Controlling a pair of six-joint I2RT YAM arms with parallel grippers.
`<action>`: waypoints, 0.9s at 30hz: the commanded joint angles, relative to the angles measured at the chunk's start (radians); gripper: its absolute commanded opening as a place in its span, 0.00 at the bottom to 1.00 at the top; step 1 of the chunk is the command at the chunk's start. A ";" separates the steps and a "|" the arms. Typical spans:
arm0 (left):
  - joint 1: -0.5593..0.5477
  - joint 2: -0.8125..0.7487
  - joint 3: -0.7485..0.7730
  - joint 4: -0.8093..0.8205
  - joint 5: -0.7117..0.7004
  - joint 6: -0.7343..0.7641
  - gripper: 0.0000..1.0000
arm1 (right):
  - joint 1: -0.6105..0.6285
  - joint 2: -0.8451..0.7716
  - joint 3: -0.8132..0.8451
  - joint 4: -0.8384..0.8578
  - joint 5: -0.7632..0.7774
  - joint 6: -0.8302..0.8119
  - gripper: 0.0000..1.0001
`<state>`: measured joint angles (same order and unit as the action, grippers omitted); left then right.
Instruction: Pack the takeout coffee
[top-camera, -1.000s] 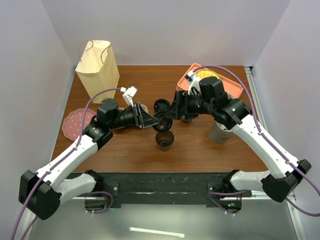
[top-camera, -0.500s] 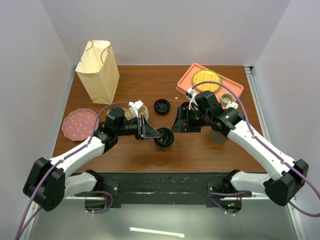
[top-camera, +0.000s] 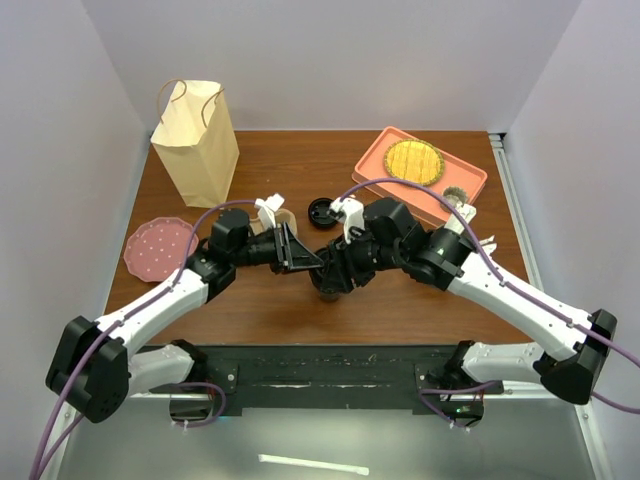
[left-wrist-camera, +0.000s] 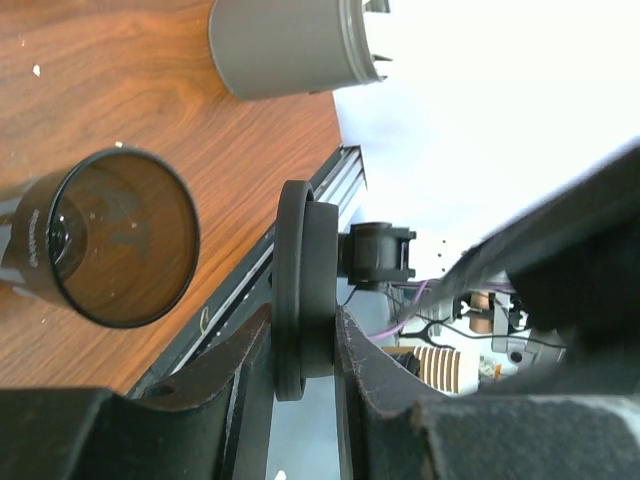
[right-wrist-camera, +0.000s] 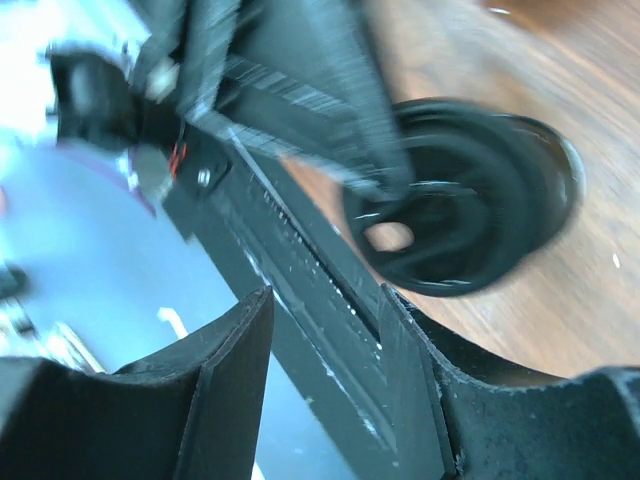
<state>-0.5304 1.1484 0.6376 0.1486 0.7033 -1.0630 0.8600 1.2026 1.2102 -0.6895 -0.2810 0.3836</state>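
The takeout coffee, a small black cup (left-wrist-camera: 110, 240) without its lid, stands at the table's front middle. In the top view the cup (top-camera: 328, 287) is mostly hidden under both grippers. My left gripper (left-wrist-camera: 305, 325) is shut on a round black lid (left-wrist-camera: 303, 280), held on edge close to the cup; from above the left gripper (top-camera: 316, 264) sits at the cup. My right gripper (right-wrist-camera: 325, 310) is open with nothing between its fingers, and from above it (top-camera: 338, 272) is on the cup's right. Ahead of it the lid (right-wrist-camera: 450, 215) shows blurred.
A second black lid (top-camera: 322, 211) lies behind the cup. A tan paper bag (top-camera: 195, 140) stands back left, with a pink plate (top-camera: 158, 246) in front of it. An orange tray (top-camera: 465, 180) is back right. The grey utensil cup (left-wrist-camera: 290, 45) stands right of the black cup.
My right arm has swung left and down to the cup, its jaws narrowing. My left gripper has lowered the lid a little at the cup.
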 joint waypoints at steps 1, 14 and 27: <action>0.004 0.007 0.071 -0.056 -0.011 0.003 0.25 | 0.048 -0.017 0.009 0.094 0.074 -0.126 0.50; 0.004 0.043 0.125 -0.103 0.007 -0.014 0.26 | 0.091 0.051 0.051 0.096 0.171 -0.215 0.45; 0.018 0.068 0.154 -0.118 0.033 -0.009 0.25 | 0.197 0.126 0.089 0.033 0.345 -0.258 0.31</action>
<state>-0.5243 1.2121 0.7429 0.0154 0.6945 -1.0607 1.0168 1.3132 1.2388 -0.6380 -0.0319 0.1631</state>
